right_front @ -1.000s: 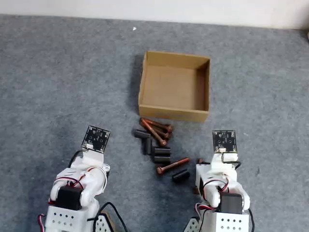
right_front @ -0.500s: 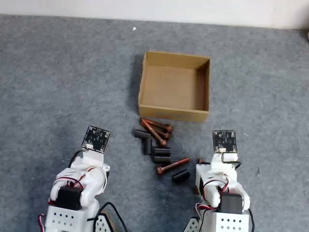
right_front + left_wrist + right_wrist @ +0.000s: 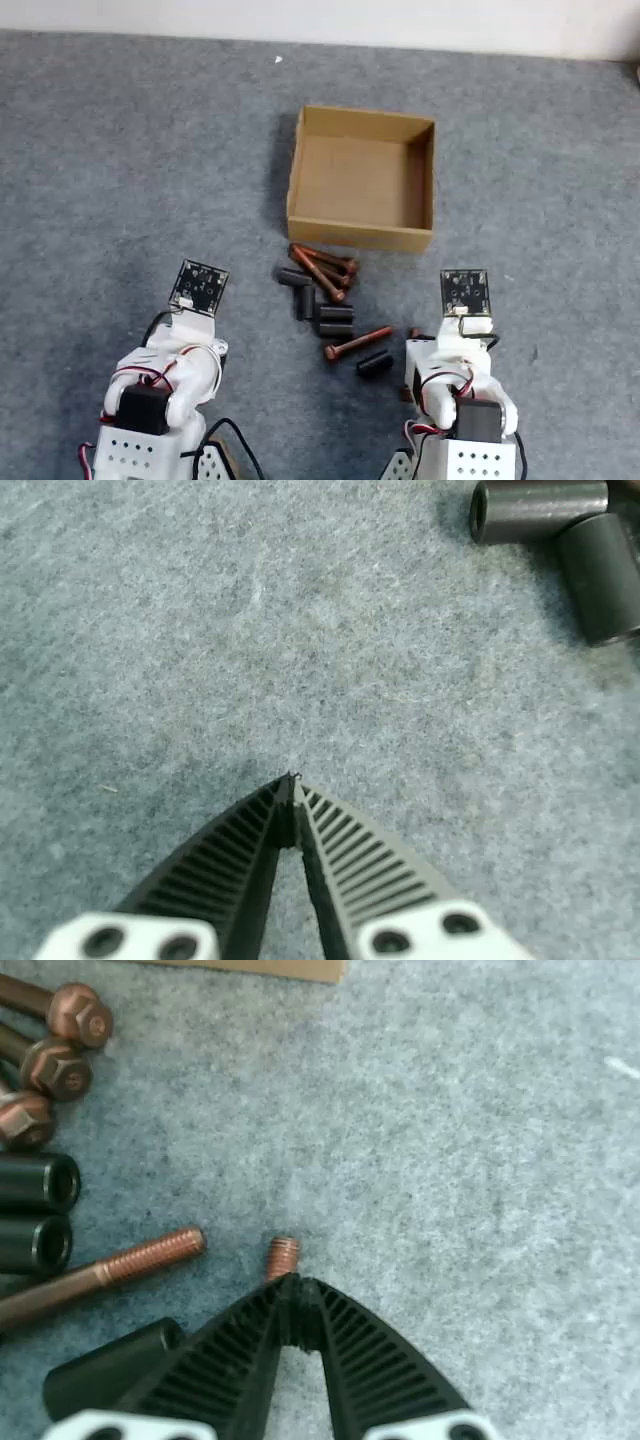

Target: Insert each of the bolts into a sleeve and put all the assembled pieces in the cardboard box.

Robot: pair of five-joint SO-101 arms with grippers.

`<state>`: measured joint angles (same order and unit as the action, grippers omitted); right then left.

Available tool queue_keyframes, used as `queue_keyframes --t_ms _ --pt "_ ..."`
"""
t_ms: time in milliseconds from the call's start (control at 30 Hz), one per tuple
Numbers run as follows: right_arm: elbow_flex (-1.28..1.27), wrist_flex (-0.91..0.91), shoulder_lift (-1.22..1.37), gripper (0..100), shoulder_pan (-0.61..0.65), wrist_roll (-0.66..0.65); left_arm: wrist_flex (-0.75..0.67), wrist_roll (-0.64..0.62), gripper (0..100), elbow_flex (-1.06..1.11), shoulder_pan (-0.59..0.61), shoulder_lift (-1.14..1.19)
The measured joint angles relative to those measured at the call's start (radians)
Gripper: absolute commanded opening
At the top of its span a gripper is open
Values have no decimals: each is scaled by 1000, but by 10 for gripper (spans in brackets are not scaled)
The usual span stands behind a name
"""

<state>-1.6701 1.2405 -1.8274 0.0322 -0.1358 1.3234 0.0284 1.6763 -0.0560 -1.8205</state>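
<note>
The open cardboard box (image 3: pixel 360 234) stands at the middle of the grey mat, with nothing inside. In front of it lies a pile of copper bolts (image 3: pixel 322 266) and black sleeves (image 3: pixel 335 321), with one more bolt (image 3: pixel 358 342) and a sleeve (image 3: pixel 375 363) nearer the arms. My left gripper (image 3: pixel 290 783) is shut and holds nothing, over bare mat, with two sleeves (image 3: pixel 540 498) off to one side. My right gripper (image 3: pixel 291 1282) is shut too. The threaded end of a bolt (image 3: pixel 284 1256) pokes out from under its tips. Beside it lie another bolt (image 3: pixel 110 1270) and a sleeve (image 3: pixel 110 1365).
The left arm (image 3: pixel 170 380) and the right arm (image 3: pixel 460 390) sit folded at the near edge, either side of the parts. Three bolt heads (image 3: pixel 58 1068) and two sleeve mouths (image 3: pixel 38 1182) lie close to the right gripper. Grey mat stretches wide around the box.
</note>
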Motion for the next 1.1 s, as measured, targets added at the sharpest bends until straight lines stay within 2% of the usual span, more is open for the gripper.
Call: queue_keyframes --t_ms 267,733,1100 --pt "17 0 2 5 0 0 0 0 7 0 0 0" --pt "368 0 -9 5 11 0 0 0 7 0 0 0" --pt "399 -41 -5 9 313 0 0 0 7 0 0 0"
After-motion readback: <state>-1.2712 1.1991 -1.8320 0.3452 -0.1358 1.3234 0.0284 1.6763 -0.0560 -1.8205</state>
